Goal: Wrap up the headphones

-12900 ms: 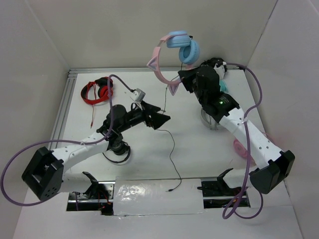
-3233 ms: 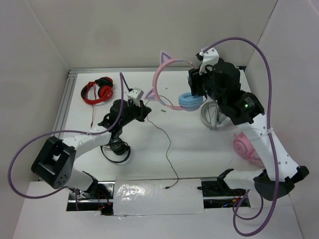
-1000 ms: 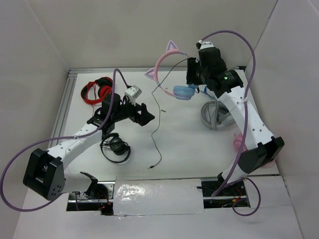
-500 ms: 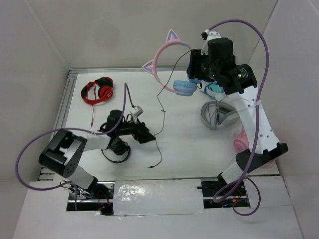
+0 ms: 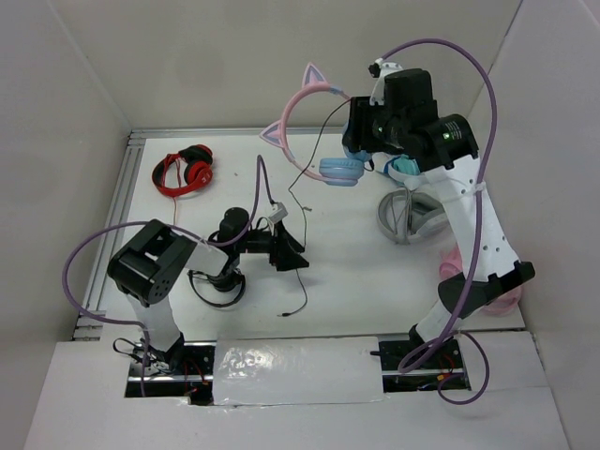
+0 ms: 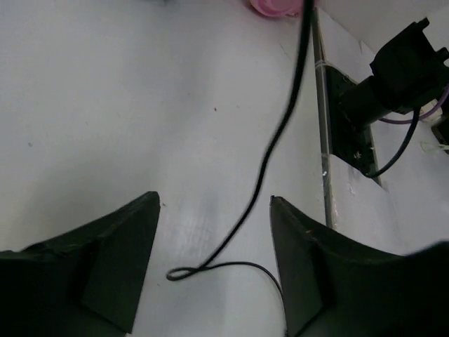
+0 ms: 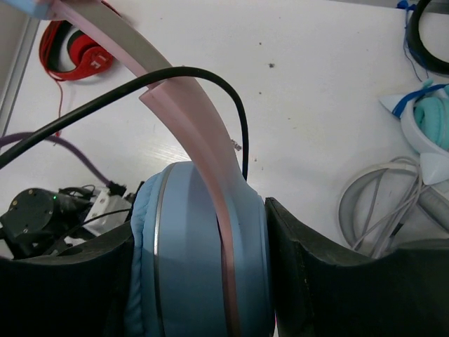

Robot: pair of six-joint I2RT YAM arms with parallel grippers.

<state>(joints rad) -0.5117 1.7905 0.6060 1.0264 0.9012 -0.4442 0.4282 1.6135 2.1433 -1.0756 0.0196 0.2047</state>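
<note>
Dangling thin black cable (image 6: 265, 161), round-cupped headphones (image 7: 196, 260)

Left wrist view: black cable (image 6: 283, 123) is motion-blurred and runs off the top edge, where the pink headphones (image 6: 277, 7) are also cropped. Right wrist view: headphones (image 7: 182, 267) cut by the bottom edge, second ear cup unseen. Top view: pink headphones mostly behind the right arm (image 5: 473, 225); plug end (image 5: 283, 316) too small to read.

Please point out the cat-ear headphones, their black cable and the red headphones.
cat-ear headphones (image 7: 182, 267): right wrist view, on the light blue ear cup.
black cable (image 6: 269, 151): left wrist view, on its middle stretch.
red headphones (image 5: 198, 174): top external view, on an ear cup.
</note>
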